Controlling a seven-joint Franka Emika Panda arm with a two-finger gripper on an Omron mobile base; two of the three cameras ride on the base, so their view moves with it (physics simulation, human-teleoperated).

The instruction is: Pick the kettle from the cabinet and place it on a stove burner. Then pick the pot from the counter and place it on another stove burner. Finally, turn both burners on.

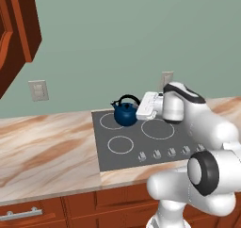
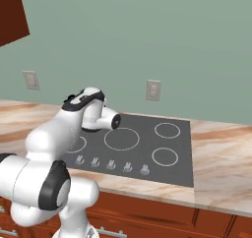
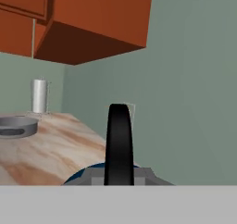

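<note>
The small dark-blue kettle [image 1: 125, 114] is on the dark cooktop [image 1: 136, 144], over the right side of the back-left burner [image 1: 111, 121]. My gripper [image 1: 139, 109] reaches it from the right and is shut on its black arched handle [image 3: 119, 140]. In the hand view my gripper [image 3: 119, 176] has a fingertip on each side of the handle, with the blue kettle body [image 3: 88, 172] just below. The grey pot [image 3: 15, 126] sits far off on the marble counter [image 3: 65, 144]. Above hangs the reddish-brown cabinet [image 3: 92, 19]. In the right base view my arm hides the hand; the other burners [image 2: 121, 138] are bare.
A white paper-towel roll [image 3: 40, 96] stands behind the pot. A row of grey knobs [image 1: 162, 153] lines the cooktop's front edge. Wall outlets [image 1: 38, 90] sit on the green wall. Wooden drawers [image 1: 28, 213] run under the counter.
</note>
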